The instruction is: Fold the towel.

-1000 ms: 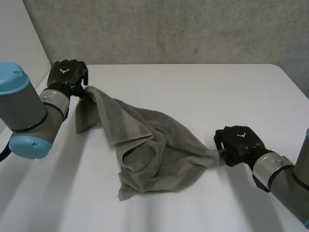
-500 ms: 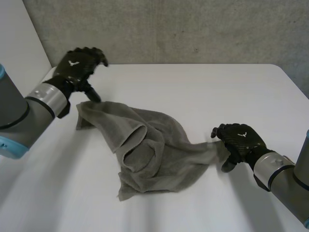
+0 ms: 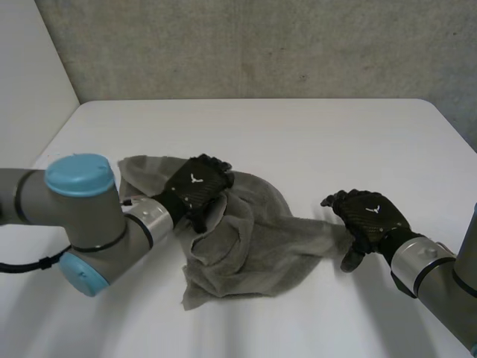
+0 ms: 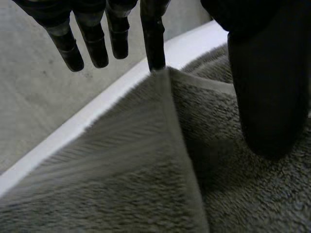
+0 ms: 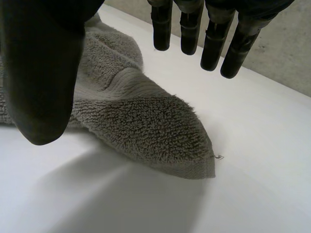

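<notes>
A grey towel (image 3: 250, 239) lies crumpled on the white table (image 3: 313, 142), bunched in folds. My left hand (image 3: 195, 190) hovers over the towel's middle-left folds, open, fingers (image 4: 92, 46) straight above a raised fold (image 4: 165, 126) and thumb (image 4: 265, 87) beside it. My right hand (image 3: 365, 216) is open just above the towel's right corner (image 5: 189, 150), which lies flat on the table under its palm. Its fingers (image 5: 214, 43) and thumb (image 5: 41, 73) are spread apart and hold nothing.
The table's far edge meets a grey wall (image 3: 261, 45). Bare table stretches beyond the towel at the back and right (image 3: 387, 142). My left arm (image 3: 89, 224) lies across the table's left side.
Both hands have let go of the towel. The left hand swung from the far left corner down over the towel's middle; the lifted end dropped flat. The right hand opened in place.
</notes>
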